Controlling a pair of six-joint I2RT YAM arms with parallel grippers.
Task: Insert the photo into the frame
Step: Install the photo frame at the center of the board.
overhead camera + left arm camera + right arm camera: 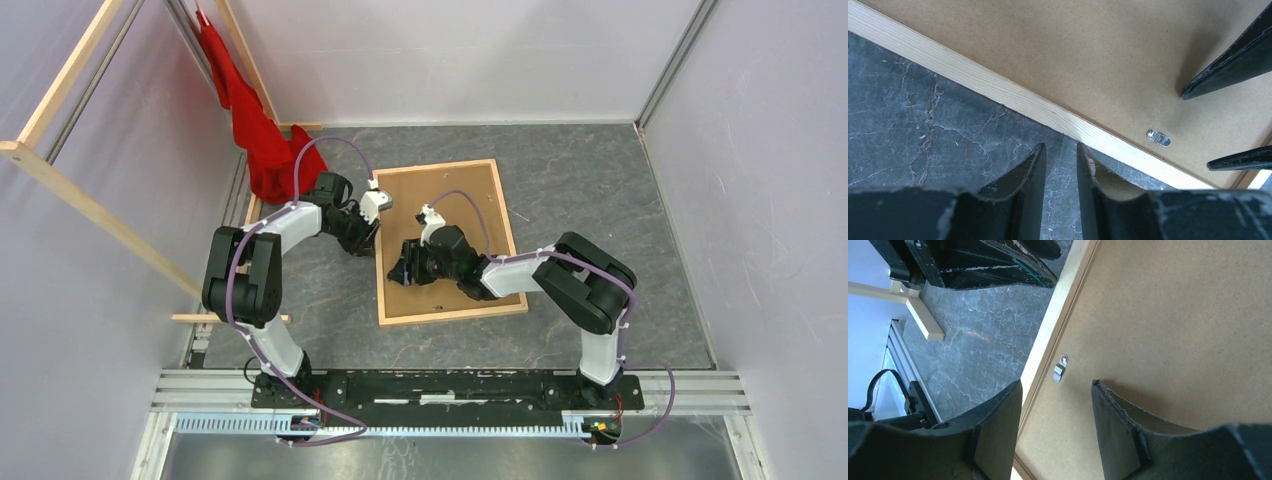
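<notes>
Frame (455, 316) lies back-up on the bench (600, 180), roughly mid-bench and slightly skewed, w/ the brown backing panel (460, 180) sitting inside its light-wood rim. The photo isn't visible in any view; can't tell if it's under the panel. Small metal clip (1060, 367) sits on the panel right beside the frame's left rail, also seen from the left wrist.

Right end effector (398, 268) is over the left part of the panel, released: fingers (1000, 410) partly spread, gripping nothing. The clip lies just beyond the gap. One finger sits over the rail/bench side, the other over the panel.

Left end effector (370, 243) is at the frame's left rail from the outside, low over the bench. Jaws almost together, only a narrow gap w/ bare bench showing through, nothing held. Its right finger (1088, 170) tip is right at the rail's outer edge; can't tell if touching. The 2 end effectors are close, facing each other across the rail.

Far left: red cloth (255, 130) hanging in the corner, wooden rails (90, 205) along the left wall.
</notes>
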